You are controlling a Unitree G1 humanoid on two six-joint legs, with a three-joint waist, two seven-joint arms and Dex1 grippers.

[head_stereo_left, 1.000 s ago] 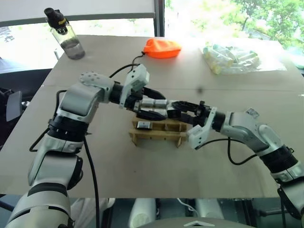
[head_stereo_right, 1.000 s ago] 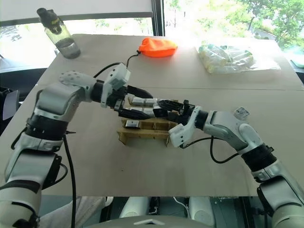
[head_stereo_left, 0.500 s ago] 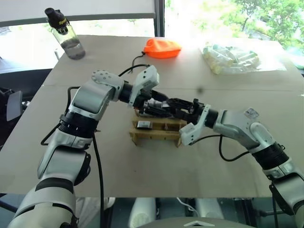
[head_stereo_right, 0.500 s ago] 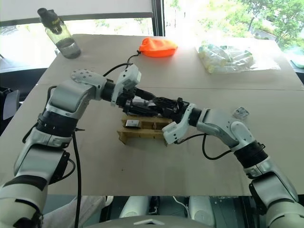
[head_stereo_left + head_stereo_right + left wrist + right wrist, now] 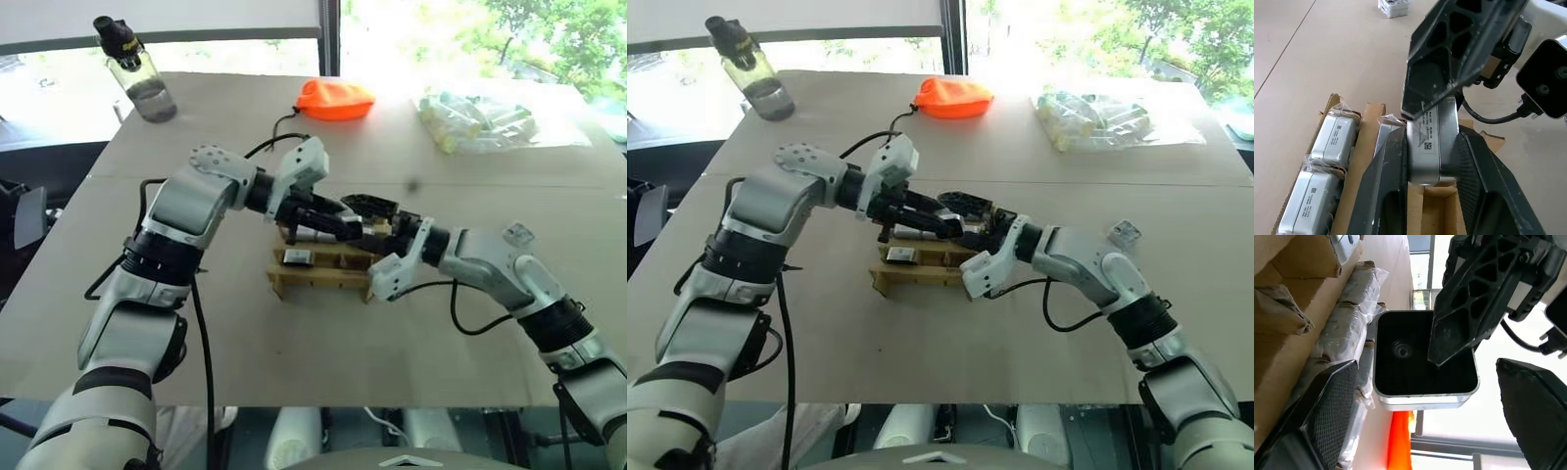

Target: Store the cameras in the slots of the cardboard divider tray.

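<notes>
Two grippers met over the cardboard divider tray (image 5: 323,271) near the middle of the table (image 5: 294,343). Left gripper (image 5: 1430,166) was clamped on a silver camera (image 5: 1434,142), one black finger on each side of its body, label face showing in the left wrist view. Right gripper (image 5: 358,220) had its fingers spread wide around that same camera; in the right wrist view the camera's black lens face sat between the right fingers (image 5: 1327,406) with gaps on both sides, not touching them. Held camera hung just above the tray's slots, at the tray's right end.

Tray lay flat on the table, between the two arms. Two wrapped cameras (image 5: 1317,176) sat in slots along one edge row of the tray, one behind the other, in clear film. Another camera (image 5: 296,258) showed at the tray's left near part. One more small camera (image 5: 1394,7) lay on the bare table well apart from the tray, just beyond the right arm.

Far side of the table: orange pouch (image 5: 335,99) in the middle, clear bag of pale cylinders (image 5: 480,122) to the far right, water bottle (image 5: 135,70) at the far left. All three well apart from the tray.
</notes>
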